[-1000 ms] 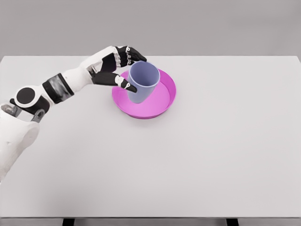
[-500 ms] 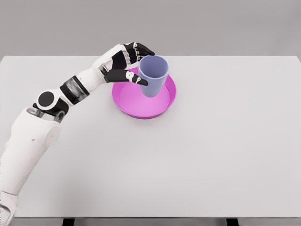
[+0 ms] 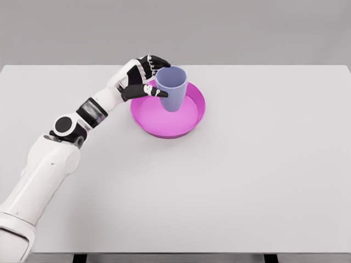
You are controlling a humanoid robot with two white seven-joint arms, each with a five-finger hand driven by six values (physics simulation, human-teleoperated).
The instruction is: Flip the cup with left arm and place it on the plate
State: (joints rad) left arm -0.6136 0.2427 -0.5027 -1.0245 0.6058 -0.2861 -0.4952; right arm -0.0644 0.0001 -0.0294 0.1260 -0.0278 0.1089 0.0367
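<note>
Placement was the step in hand: my left hand (image 3: 143, 79) gripped the cup (image 3: 171, 87) by its side, mouth up, over the plate (image 3: 189, 118). I judged lowering it flat, then loosening my fingers without tipping it, came next.

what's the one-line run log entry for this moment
left hand: shut on cup | cup: mouth up, over plate | right arm: out of view

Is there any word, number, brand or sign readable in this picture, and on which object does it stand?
None: no text, number or logo shows on the cup, the plate, the table or the left hand.
</note>
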